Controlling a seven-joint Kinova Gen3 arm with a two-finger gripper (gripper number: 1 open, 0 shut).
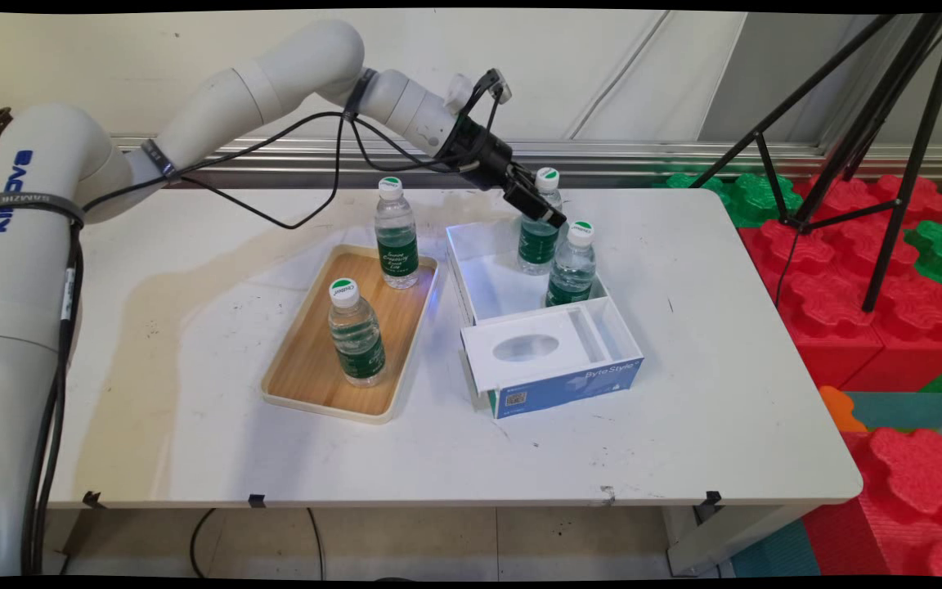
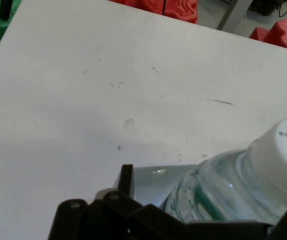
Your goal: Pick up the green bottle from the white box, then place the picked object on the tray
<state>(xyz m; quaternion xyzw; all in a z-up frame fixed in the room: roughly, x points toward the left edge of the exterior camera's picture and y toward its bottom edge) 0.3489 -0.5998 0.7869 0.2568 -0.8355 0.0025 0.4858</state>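
White worktop (image 1: 684, 393) fills the scene, red and green foam blocks (image 1: 839, 270) and a black tripod (image 1: 888, 147) off to its right. Wooden tray (image 1: 307, 368) left of centre carries two upright water bottles, near one (image 1: 356, 333) and far one (image 1: 396, 234). Open white box (image 1: 487, 282) with blue front beside it holds two more upright: back bottle (image 1: 540, 229) and front bottle (image 1: 572, 266). Pincer (image 1: 543, 210) sits at the back bottle's upper part, tilted down-right; hand view shows a bottle (image 2: 233, 190) right at the linkage. Cannot tell whether it grips.
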